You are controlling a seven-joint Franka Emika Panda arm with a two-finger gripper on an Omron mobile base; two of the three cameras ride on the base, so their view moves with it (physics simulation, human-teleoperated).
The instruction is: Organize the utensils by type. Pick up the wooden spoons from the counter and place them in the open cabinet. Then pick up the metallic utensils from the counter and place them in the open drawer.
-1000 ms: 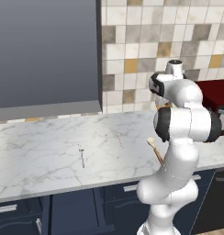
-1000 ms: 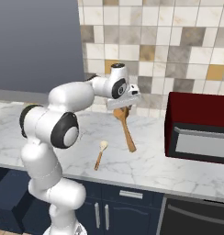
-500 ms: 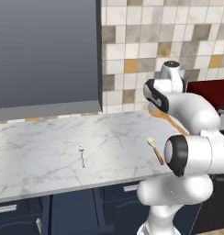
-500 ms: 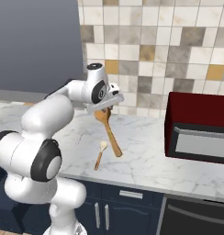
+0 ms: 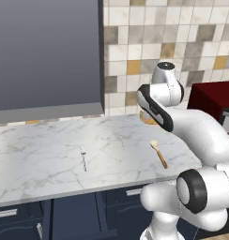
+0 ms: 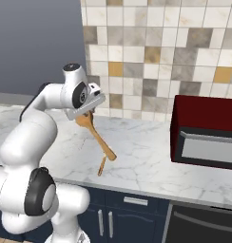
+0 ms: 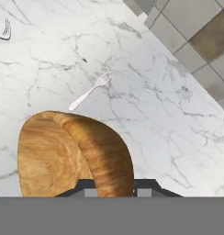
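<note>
Right base view: white marble counter (image 6: 151, 161) under tiled wall (image 6: 151, 47)

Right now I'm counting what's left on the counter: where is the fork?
The fork lies flat on the white marble counter. In the hand view it sits just beyond the bowl of the wooden spoon held in the end effector.

Wooden spoon (image 6: 95, 134) aloft, another (image 5: 158, 153) on counter (image 5: 50, 164)
</note>
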